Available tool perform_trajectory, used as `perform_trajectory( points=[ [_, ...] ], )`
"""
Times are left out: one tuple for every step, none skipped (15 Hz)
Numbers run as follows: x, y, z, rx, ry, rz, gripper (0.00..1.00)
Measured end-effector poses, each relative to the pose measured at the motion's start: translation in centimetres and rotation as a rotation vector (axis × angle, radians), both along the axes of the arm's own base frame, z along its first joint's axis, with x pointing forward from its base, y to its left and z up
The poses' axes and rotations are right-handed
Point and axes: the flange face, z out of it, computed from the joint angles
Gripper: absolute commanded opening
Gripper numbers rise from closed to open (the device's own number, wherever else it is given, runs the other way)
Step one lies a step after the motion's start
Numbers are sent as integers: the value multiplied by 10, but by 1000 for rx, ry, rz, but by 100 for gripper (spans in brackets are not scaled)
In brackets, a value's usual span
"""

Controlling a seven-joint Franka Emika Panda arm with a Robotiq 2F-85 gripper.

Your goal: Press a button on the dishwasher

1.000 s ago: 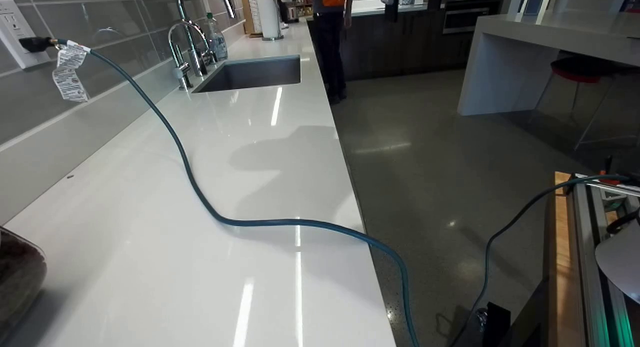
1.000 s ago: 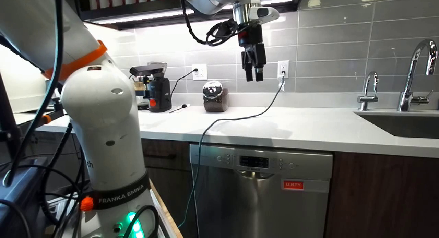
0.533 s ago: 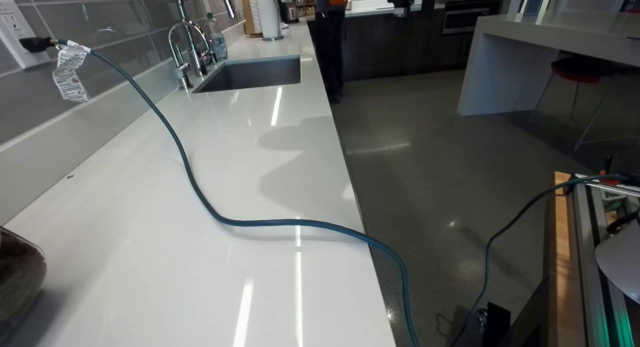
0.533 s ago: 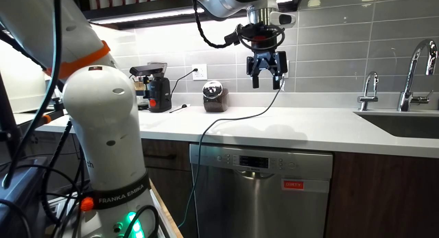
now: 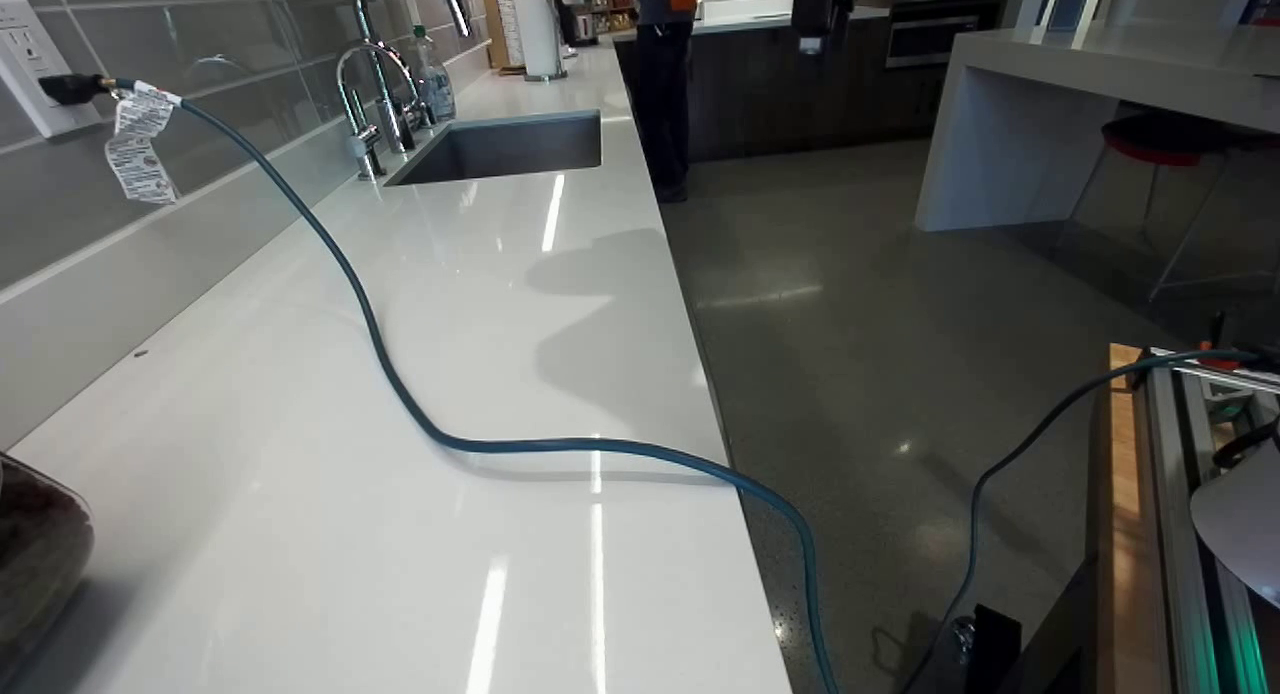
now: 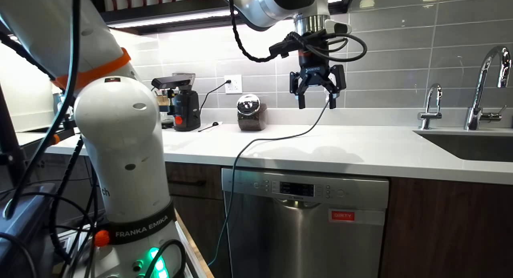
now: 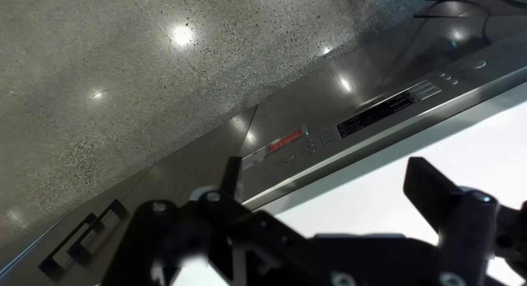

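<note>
The steel dishwasher (image 6: 264, 238) is under the counter in an exterior view; it also shows in the wrist view (image 7: 304, 106). Its top panel has a dark display (image 6: 296, 188) with small buttons (image 6: 328, 191) and a round button (image 6: 340, 193) to the right, and more buttons (image 6: 266, 185) to the left. In the wrist view a round button (image 7: 289, 157) and small buttons (image 7: 311, 145) lie beyond the fingers. My gripper (image 6: 317, 103) points down, open and empty, well above the counter and panel. In an exterior view only its dark lower part (image 5: 820, 24) shows at the top.
A white counter (image 6: 384, 144) overhangs the dishwasher. A cable (image 6: 276, 139) crosses it from the wall outlet and hangs over the front edge. A jar (image 6: 251, 115), coffee grinder (image 6: 187, 109) and sink (image 6: 473, 148) are around. A person (image 5: 665, 84) stands farther off.
My gripper has moved to the right in an exterior view and slightly lower. It has turned about its upright axis, so both spread fingers now show side by side. The person shifted slightly.
</note>
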Motion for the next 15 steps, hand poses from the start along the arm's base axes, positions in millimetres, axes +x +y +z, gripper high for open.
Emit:
perform_trajectory(
  points=[
    [0, 0, 1, 0, -1, 0, 100],
    [0, 0, 1, 0, -2, 0, 100],
    [0, 0, 1, 0, -2, 0, 100],
    [0, 0, 1, 0, -2, 0, 100],
    [0, 0, 1, 0, -2, 0, 100],
    [0, 0, 1, 0, -2, 0, 100],
    [0, 0, 1, 0, -2, 1, 100],
    [0, 1, 0, -3, 0, 10, 100],
    [0, 2, -2, -3, 10, 22, 100],
    [0, 3, -8, -3, 26, 37, 100],
    [0, 3, -14, -1, 43, 55, 100],
    [0, 1, -22, 2, 61, 76, 100],
    [0, -1, -29, 6, 75, 105, 100],
    [0, -5, -36, 8, 85, 134, 100],
    [0, -9, -41, 11, 91, 162, 100]
  ],
)
